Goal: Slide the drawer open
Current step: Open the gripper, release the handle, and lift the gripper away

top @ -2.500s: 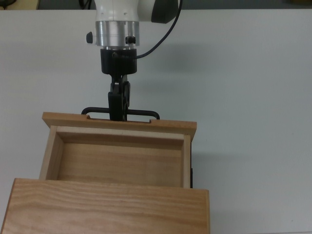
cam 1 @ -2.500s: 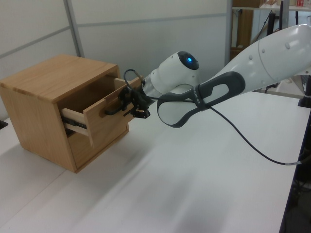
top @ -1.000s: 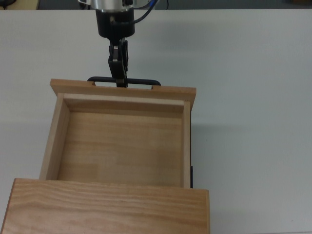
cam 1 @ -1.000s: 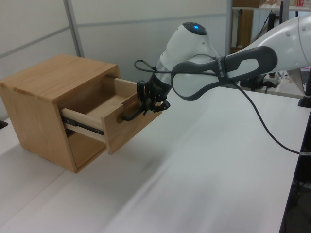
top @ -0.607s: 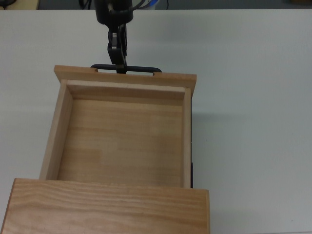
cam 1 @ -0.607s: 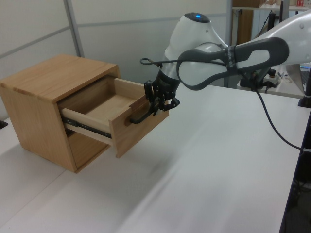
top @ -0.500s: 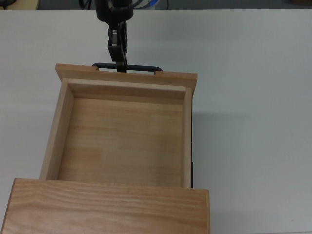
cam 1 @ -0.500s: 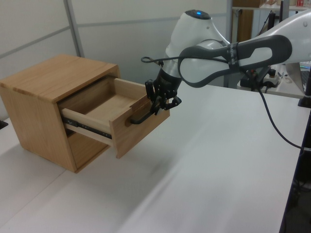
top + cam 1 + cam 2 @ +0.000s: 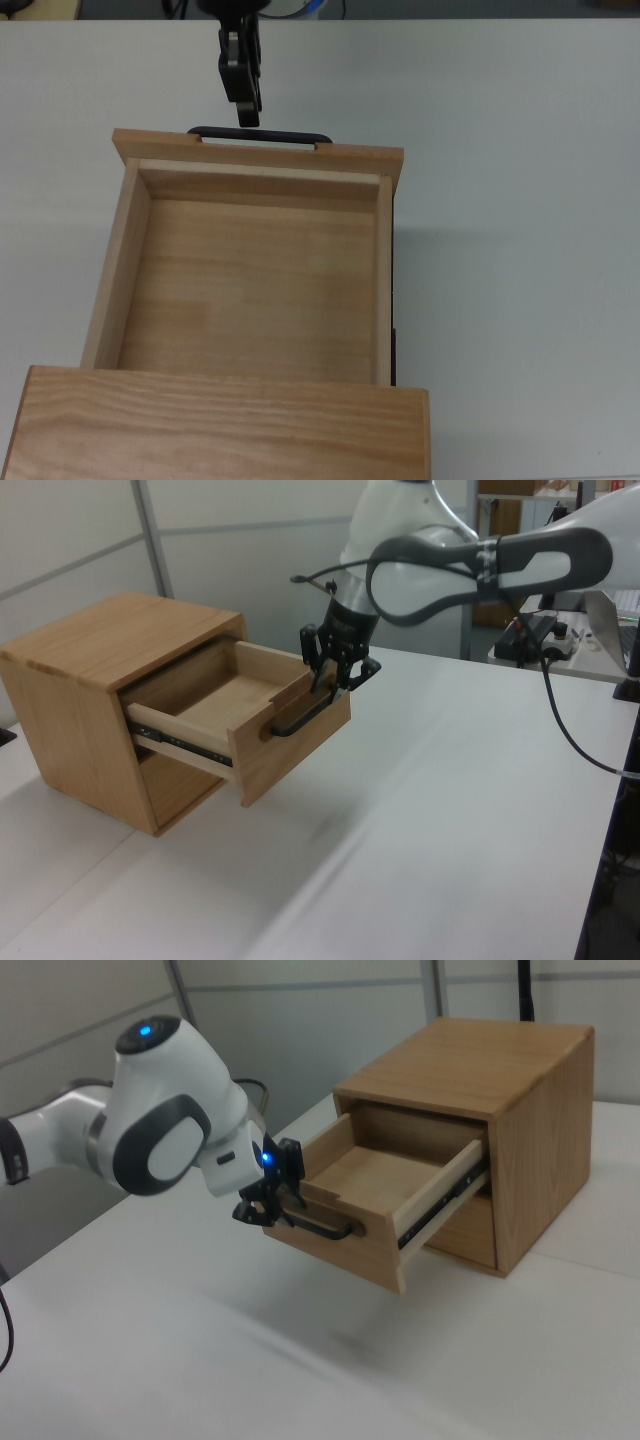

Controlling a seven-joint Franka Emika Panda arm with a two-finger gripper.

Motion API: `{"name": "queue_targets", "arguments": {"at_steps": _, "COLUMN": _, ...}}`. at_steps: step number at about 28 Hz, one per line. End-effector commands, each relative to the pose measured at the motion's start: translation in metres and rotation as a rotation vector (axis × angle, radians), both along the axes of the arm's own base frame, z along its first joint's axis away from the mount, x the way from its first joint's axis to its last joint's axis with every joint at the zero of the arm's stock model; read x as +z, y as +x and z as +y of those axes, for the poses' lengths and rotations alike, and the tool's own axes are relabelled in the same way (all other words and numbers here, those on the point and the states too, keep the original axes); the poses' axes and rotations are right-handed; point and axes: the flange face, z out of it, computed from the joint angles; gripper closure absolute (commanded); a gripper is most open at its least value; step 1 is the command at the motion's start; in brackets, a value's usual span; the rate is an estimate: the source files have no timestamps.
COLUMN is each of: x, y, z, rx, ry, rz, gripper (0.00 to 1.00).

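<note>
While the drawer [image 9: 250,270] stands pulled far out of the wooden cabinet [image 9: 75,695] and fills the centre of the top view, the gripper [image 9: 242,108] sits at upper centre, just above the black bar handle [image 9: 262,134]; its fingers are slightly spread.
</note>
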Motion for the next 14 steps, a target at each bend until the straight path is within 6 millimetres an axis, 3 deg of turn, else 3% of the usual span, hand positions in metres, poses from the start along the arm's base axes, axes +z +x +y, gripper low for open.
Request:
{"name": "queue_targets", "arguments": {"at_steps": 1, "x": 0.020, "y": -0.007, "z": -0.006, "rx": 0.026, "ry": -0.024, "rz": 0.031, "gripper": 0.39}}
{"name": "queue_targets", "arguments": {"at_steps": 4, "x": 0.031, "y": -0.011, "z": -0.007, "rx": 0.040, "ry": -0.030, "rz": 0.044, "gripper": 0.33}}
{"name": "queue_targets", "arguments": {"at_steps": 5, "x": 0.032, "y": -0.012, "z": -0.007, "rx": 0.054, "ry": -0.034, "rz": 0.049, "gripper": 0.26}}
{"name": "queue_targets", "arguments": {"at_steps": 6, "x": 0.033, "y": -0.013, "z": -0.007, "rx": 0.065, "ry": -0.038, "rz": 0.056, "gripper": 0.08}}
{"name": "queue_targets", "arguments": {"at_steps": 7, "x": 0.034, "y": -0.015, "z": -0.007, "rx": 0.075, "ry": -0.040, "rz": 0.076, "gripper": 0.00}}
{"name": "queue_targets", "arguments": {"at_steps": 14, "x": 0.031, "y": -0.026, "z": -0.004, "rx": 0.250, "ry": -0.105, "rz": 0.179, "gripper": 0.00}}
